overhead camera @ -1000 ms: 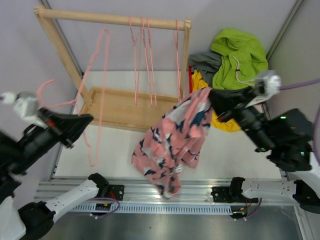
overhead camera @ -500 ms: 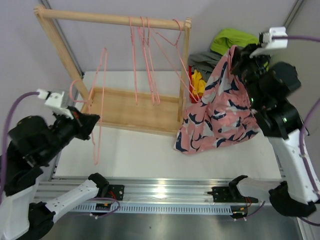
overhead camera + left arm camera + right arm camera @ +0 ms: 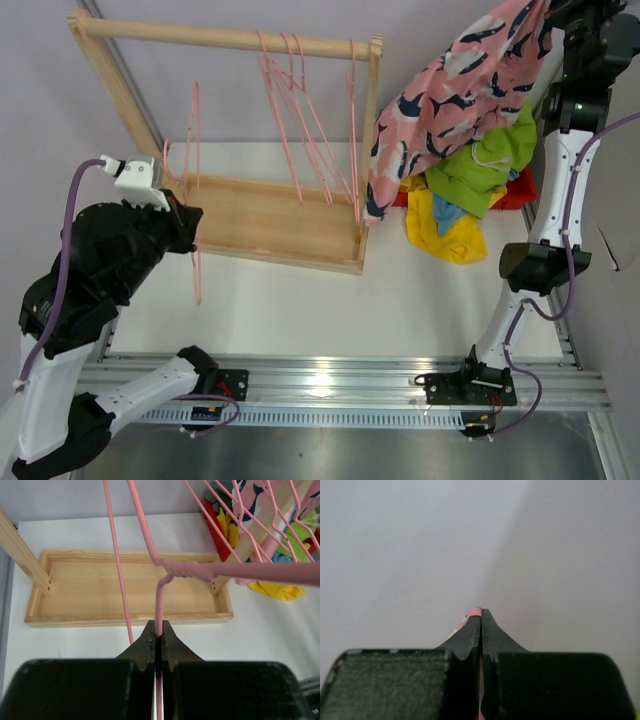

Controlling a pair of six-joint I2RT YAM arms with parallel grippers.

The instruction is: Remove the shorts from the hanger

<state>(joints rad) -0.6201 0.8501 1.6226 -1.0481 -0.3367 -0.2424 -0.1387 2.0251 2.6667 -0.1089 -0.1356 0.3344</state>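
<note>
My right gripper [image 3: 551,12] is raised high at the far right. It is shut on a corner of the pink shorts with navy-and-white pattern [image 3: 450,90], which hang free of any hanger. In the right wrist view only a pink sliver of fabric [image 3: 474,613] shows at the shut gripper [image 3: 481,615]. My left gripper [image 3: 186,214] is shut on the wire of an empty pink hanger [image 3: 194,180] beside the rack's left post. The left wrist view shows the gripper [image 3: 158,630] pinching that wire [image 3: 160,600]. Lime green [image 3: 480,165], yellow [image 3: 445,228] and light blue [image 3: 447,208] shorts lie piled at the right. Grey shorts are hidden.
A wooden rack has a top rail [image 3: 225,38] carrying several empty pink hangers [image 3: 300,110] and a tray-like base [image 3: 270,220]. A red item [image 3: 515,190] lies under the pile. The aluminium rail [image 3: 330,380] runs along the near edge.
My right arm has lifted the pink shorts up and to the far right, above the pile. My left arm has carried the empty hanger closer to the rack.
</note>
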